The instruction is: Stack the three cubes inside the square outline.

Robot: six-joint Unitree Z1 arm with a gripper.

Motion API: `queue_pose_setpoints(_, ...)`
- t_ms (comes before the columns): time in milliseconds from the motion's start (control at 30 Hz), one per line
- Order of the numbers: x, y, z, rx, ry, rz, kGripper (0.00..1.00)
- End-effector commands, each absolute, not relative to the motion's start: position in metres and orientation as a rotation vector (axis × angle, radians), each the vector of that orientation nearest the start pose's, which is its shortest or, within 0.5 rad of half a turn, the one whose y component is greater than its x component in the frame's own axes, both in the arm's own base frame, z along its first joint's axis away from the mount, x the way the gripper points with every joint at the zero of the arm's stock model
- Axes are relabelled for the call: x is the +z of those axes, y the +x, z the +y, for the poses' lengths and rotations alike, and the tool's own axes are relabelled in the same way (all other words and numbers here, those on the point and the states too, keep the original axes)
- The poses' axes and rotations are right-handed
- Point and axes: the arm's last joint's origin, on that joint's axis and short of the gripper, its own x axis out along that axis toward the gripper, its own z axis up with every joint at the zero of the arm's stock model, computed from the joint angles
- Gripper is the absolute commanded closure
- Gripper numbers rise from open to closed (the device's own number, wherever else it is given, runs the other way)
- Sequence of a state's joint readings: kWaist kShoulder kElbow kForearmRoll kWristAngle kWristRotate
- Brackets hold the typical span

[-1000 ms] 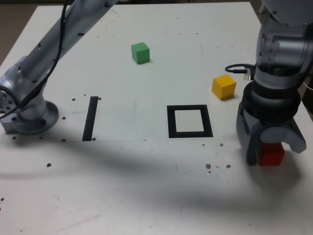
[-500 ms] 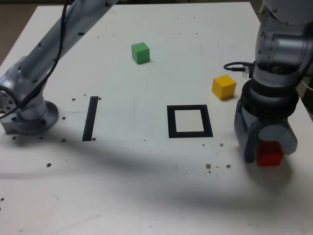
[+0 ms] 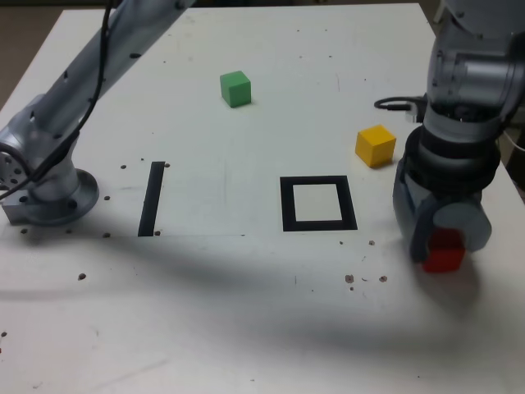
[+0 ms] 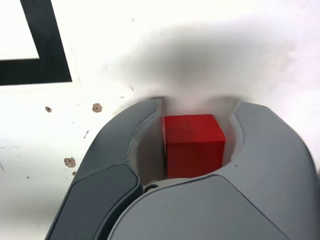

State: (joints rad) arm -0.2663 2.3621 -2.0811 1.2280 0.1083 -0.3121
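Observation:
My gripper [image 3: 441,245] is at the exterior view's right, shut on the red cube [image 3: 444,251], which sits between the jaws on the table with a shadow under it. In the wrist view the red cube [image 4: 194,142] fills the gap between the two grey jaws of the gripper [image 4: 196,111]. The square outline [image 3: 285,205] lies on the table to the exterior view's left of the gripper, and one black corner of the outline [image 4: 52,55] shows in the wrist view. The yellow cube [image 3: 376,144] rests behind the gripper. The green cube [image 3: 235,88] sits farther back.
A straight black strip [image 3: 152,197] lies to the left of the outline in the exterior view. The arm's base [image 3: 51,195] stands at the table's left edge, its links crossing overhead. Small dark specks [image 3: 351,279] dot the tabletop. The table's right edge is close to the gripper.
The jaws have shut on the red cube. Gripper and cube have shifted slightly toward the exterior view's left.

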Motion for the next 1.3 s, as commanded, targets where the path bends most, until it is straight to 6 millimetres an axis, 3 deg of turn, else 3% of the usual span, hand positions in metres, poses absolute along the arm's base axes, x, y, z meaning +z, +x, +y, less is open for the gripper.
queue_pose_setpoints(0,0.233,0.464,-0.122,0.109,0.026,1.460,0.73)
queue_pose_setpoints(367,0.239,0.456,-0.121,0.101,0.003,1.476,0.81)
queue_pose_setpoints(600,0.260,0.433,-0.111,0.112,0.017,1.477,0.81)
queue_pose_setpoints(767,0.269,0.411,-0.088,0.139,0.018,1.496,0.81)
queue_pose_setpoints(1033,0.266,0.379,-0.041,0.194,0.026,1.553,0.81)
queue_pose_setpoints(1267,0.269,0.352,-0.022,0.222,0.037,1.583,0.81)
